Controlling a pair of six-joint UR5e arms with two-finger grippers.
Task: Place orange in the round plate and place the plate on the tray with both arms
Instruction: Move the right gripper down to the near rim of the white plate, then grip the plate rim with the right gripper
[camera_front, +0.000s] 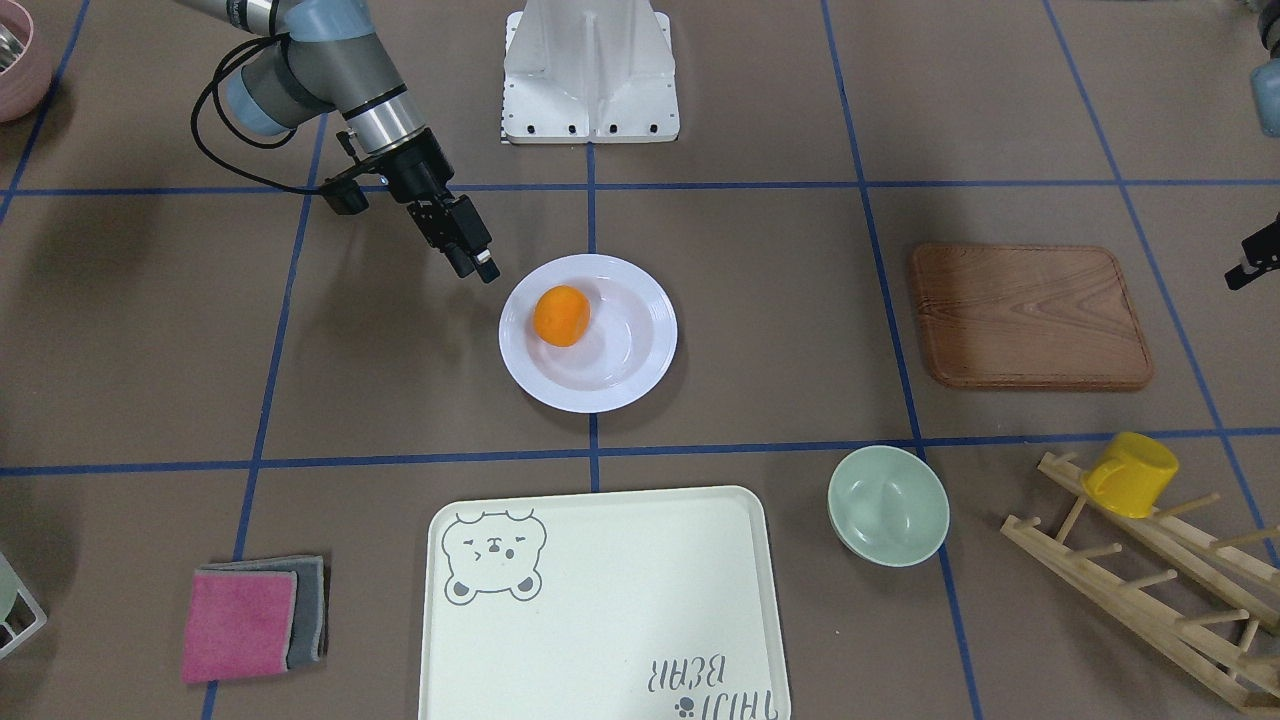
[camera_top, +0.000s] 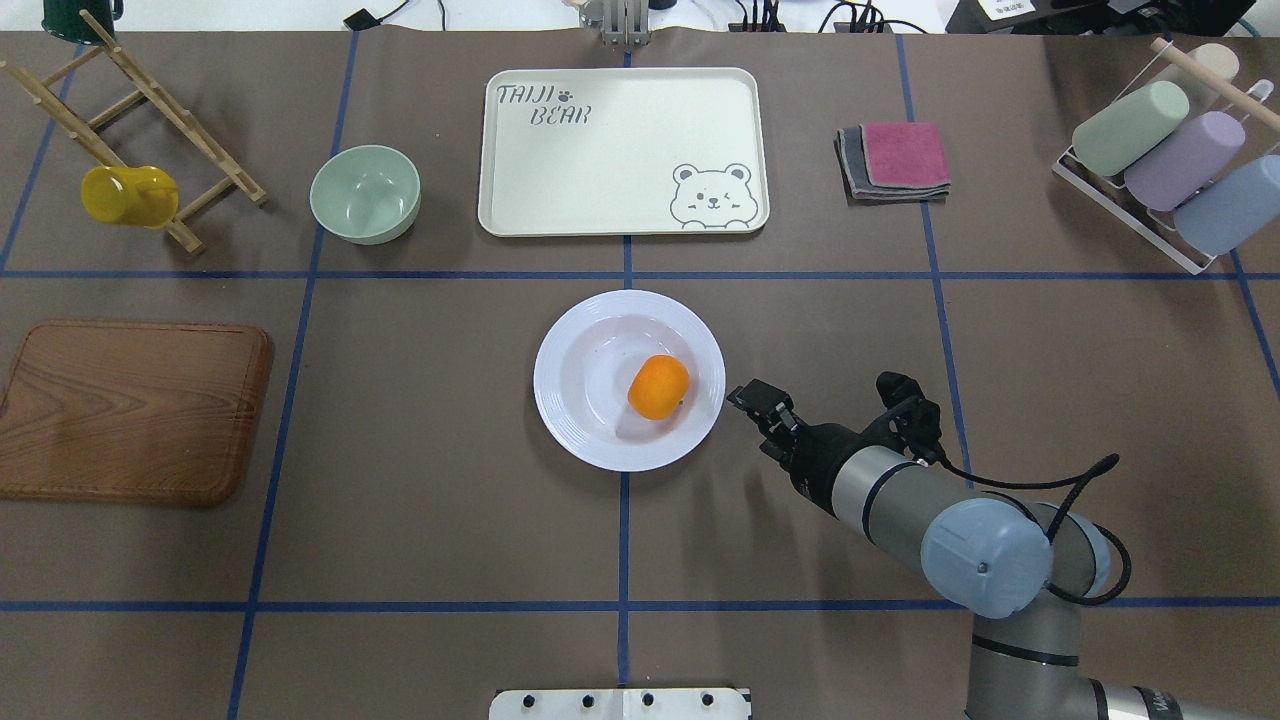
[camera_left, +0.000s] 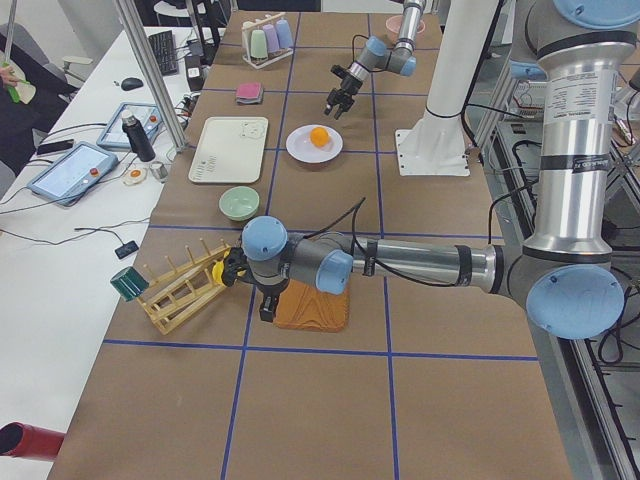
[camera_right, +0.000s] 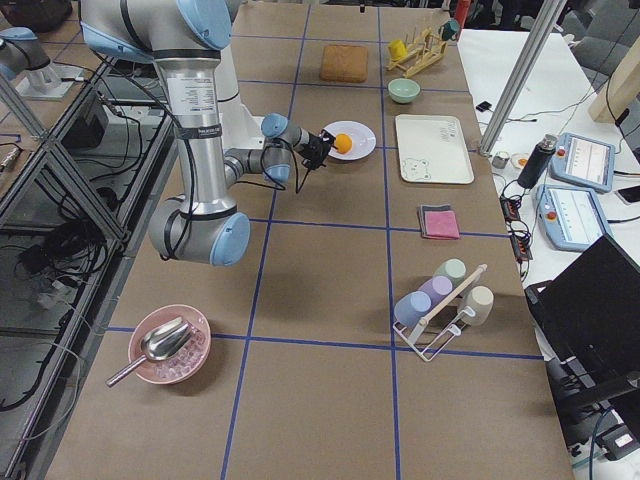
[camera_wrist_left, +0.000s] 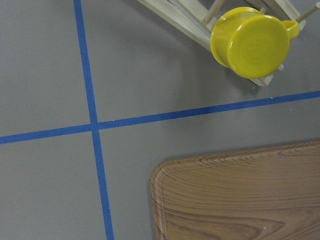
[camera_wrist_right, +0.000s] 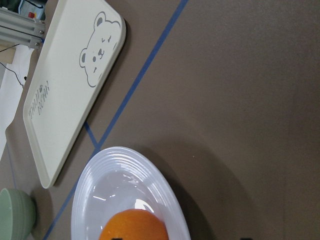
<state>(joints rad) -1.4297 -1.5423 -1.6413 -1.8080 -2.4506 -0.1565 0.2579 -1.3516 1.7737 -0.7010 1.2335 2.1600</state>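
Right pincer (camera_top: 752, 400) hangs just beside the plate (camera_top: 570, 340) rim on the robot-side edge. It's empty, and the jaws look apart: the wrist view shows two dark tips spread at its bottom edge.

Left pincer (camera_left: 266, 312) is well away, over the corner of the board (camera_top: 130, 410) near the rack (camera_top: 220, 158). Its jaws are apart, though its wrist view shows no fingers.

Step status:
- Orange (camera_top: 659, 386) sits in the plate, off-centre toward the right arm, so I'd call step one done.
- Plate is mid-tabletop on a tape line, well short of the tray (camera_top: 620, 150). The two-arm carry hasn't started.

Next move, as I read it:
- Bring the left arm across to the plate's far-left rim, with the right taking the near-right rim.
- Pinch both sides and lift level.
- Move both together toward the tray. The orange is loose and round, so any tilt will likely roll it.

Containers:
- Plate: orange only.
- Tray: nothing on it.
- Green bowl (camera_top: 365, 192): nothing in it.
- Rack: yellow cup (camera_top: 128, 195) hung on a peg.
- Pink bowl (camera_right: 195, 365) at the right end: metal scoop (camera_right: 160, 342) inside.
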